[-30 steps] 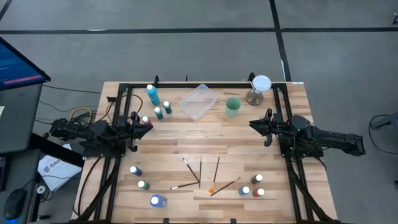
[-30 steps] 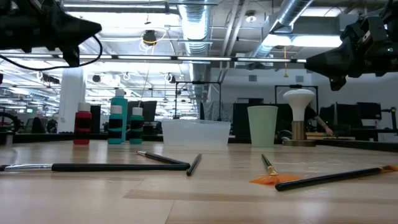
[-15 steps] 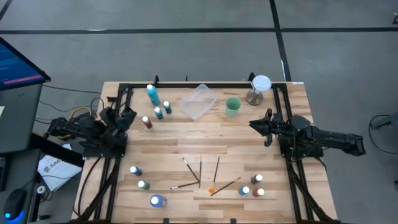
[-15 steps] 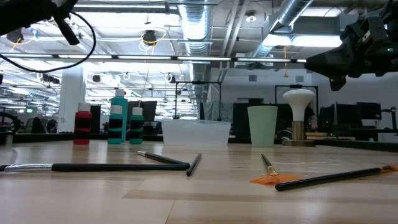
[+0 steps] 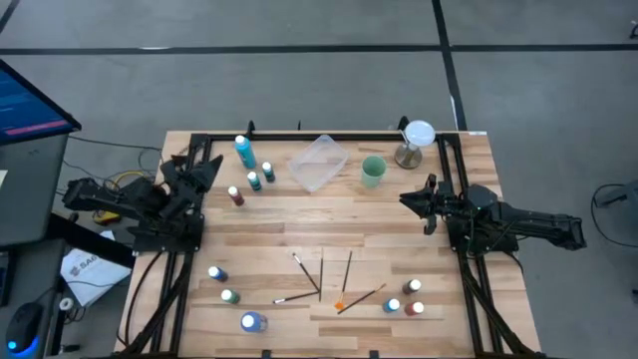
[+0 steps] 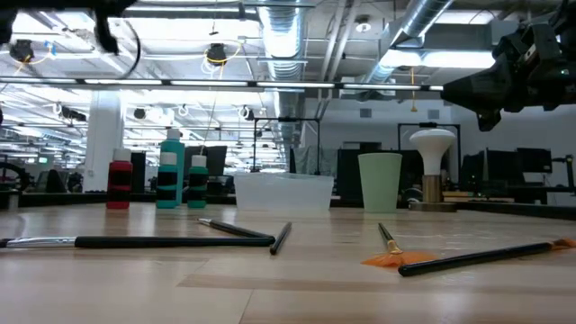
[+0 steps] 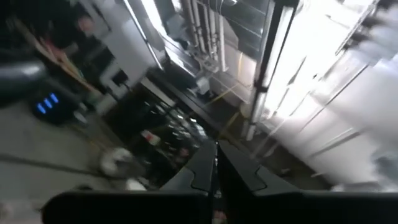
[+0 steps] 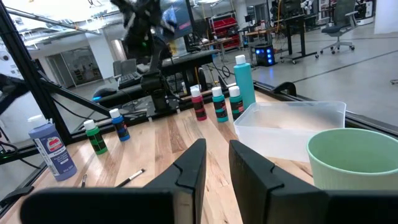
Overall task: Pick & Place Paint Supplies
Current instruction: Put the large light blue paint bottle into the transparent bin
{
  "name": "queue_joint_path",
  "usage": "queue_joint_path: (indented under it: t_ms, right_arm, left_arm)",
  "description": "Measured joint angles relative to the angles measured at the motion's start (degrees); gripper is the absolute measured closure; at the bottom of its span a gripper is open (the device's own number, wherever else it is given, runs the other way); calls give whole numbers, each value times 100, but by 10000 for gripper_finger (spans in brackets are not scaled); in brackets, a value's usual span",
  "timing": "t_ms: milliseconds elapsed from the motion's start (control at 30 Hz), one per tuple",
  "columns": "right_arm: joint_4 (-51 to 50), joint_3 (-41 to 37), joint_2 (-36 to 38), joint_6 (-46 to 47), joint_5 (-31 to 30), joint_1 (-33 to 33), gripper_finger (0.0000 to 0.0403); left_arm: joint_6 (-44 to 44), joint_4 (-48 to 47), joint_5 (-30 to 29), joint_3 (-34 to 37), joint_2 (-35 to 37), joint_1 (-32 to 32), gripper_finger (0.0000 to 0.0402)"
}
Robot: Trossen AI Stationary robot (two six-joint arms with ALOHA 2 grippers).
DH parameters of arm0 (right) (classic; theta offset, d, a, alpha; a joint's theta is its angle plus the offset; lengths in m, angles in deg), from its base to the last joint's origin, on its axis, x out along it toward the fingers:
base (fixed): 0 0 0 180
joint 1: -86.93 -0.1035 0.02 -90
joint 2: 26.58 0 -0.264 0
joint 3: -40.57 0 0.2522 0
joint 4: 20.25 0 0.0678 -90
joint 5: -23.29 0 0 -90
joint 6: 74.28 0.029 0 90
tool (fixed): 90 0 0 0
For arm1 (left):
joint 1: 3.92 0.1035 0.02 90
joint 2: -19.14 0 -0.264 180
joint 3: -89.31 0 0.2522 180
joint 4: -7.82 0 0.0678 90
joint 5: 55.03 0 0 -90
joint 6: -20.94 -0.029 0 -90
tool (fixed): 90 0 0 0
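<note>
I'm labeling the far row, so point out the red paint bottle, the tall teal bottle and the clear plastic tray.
red paint bottle (image 5: pixel 236 196), high view, on its red body.
tall teal bottle (image 5: pixel 244 153), high view, on its teal body.
clear plastic tray (image 5: pixel 319 163), high view, on its floor.

A pale wooden table (image 5: pixel 299 219) with plank seams stands on a grey concrete floor (image 5: pixel 299 80) crossed by dark lines. At the left edge of the high view a monitor (image 5: pixel 25 100) glows blue above a dark desk. Across the table, the low view opens onto a large hall: exposed silver ducts (image 6: pixel 288 31) and pipes run under the ceiling, strip lights (image 6: pixel 180 11) shine brightly, and a white column (image 6: pixel 103 135) rises at left. An office chair (image 8: pixel 342 28) stands far off on the shiny floor.
</note>
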Motion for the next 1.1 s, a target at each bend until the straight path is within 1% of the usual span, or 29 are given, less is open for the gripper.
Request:
queue_joint_path:
  t_ms: [100,167,233,333,400,500,567,633,733,833,967,1033,1100]
  right_arm:
    - [0,2,0,0,2,0,337]
    - [0,2,0,1,0,0,337]
    - [0,2,0,1,0,2,337]
    - [0,-1,0,1,1,1,337]
    - [0,-1,0,-1,2,2,337]
    - [0,0,0,0,1,2,337]
    - [0,0,0,0,0,0,337]
    - [0,-1,0,0,1,1,337]
    - [0,0,0,2,1,2,337]
    - [0,-1,0,1,2,1,337]
    - [0,1,0,1,1,1,337]
    - [0,1,0,-1,2,1,337]
    - [0,0,0,-1,1,0,337]
  left_arm:
    - [-898,-73,-15,-756,-717,-1,362]
    - [-1451,-309,-13,-1289,-1188,-1,339]
    - [-1848,-777,-9,-1814,-1620,-1,311]
    - [-2357,-1746,-12,-2603,-2230,4,263]
    - [-2478,-2477,-141,-3148,-2582,63,230]
    - [-2324,-3574,-457,-4053,-2880,259,189]
    - [-2301,-4480,-549,-4583,-2935,466,175]
    - [-2290,-5252,-467,-4912,-2914,747,169]
    - [-2280,-5836,105,-5024,-2659,1286,171]
    - [-2201,-6064,1081,-4769,-2306,1961,180]
    - [-2317,-6127,2097,-3939,-1824,2849,187]
    - [-2374,-6053,2414,-3440,-1574,3236,187]
    - [-2393,-5665,2689,-2967,-1324,3546,183]
